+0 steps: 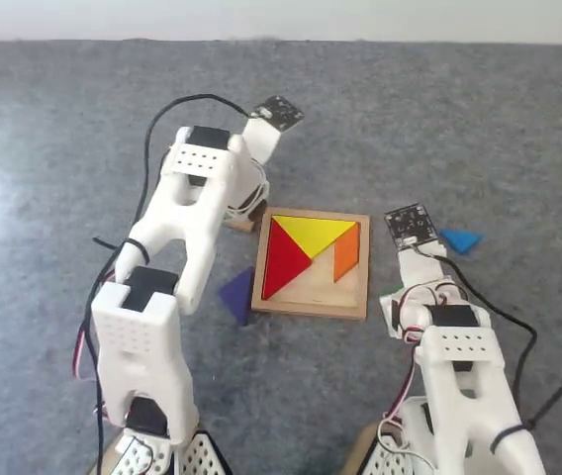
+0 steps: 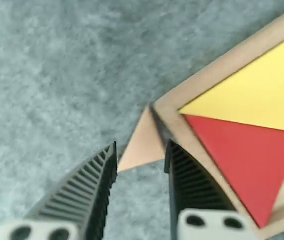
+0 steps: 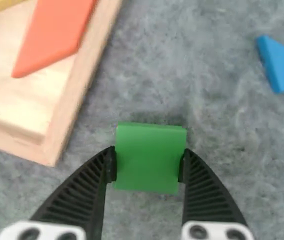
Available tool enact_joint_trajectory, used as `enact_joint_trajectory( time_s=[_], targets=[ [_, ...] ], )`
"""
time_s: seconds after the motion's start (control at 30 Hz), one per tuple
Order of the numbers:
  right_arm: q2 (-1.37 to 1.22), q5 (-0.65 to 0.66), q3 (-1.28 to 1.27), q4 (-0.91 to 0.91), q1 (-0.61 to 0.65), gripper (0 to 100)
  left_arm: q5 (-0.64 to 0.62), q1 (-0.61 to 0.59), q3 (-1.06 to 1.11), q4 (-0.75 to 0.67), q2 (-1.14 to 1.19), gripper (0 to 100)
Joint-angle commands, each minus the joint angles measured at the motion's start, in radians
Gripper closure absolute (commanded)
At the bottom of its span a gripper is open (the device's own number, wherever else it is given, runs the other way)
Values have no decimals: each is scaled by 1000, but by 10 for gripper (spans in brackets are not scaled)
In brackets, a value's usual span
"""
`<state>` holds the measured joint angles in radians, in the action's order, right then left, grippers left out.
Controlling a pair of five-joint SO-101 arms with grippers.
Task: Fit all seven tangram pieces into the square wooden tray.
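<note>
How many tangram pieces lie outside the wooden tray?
4: purple piece beside the tray's left edge; blue triangle to its right; green square in the right gripper; tan triangle at a tray corner, by the left gripper.

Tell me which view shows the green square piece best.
The right wrist view: the green square lies whole between the right gripper's fingers. The high view catches just its edge beside that arm. The left wrist view faces the tray's corner.
</note>
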<state>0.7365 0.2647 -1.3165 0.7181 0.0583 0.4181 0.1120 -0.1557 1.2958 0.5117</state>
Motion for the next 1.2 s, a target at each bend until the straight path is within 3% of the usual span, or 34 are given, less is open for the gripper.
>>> enact_joint_trajectory(
  time_s=[0.0,0.27,0.43,1.17],
  targets=[
    [31,-32,32,-21,-15,908,8,17,-13,9,-12,845],
    [31,-35,28,-47,-18,908,9,14,163,-138,-12,845],
    [31,-37,18,-51,-15,907,6,8,174,-161,-12,845],
    [31,-31,12,-70,-13,908,-26,15,182,-84,9,841]
  ],
)
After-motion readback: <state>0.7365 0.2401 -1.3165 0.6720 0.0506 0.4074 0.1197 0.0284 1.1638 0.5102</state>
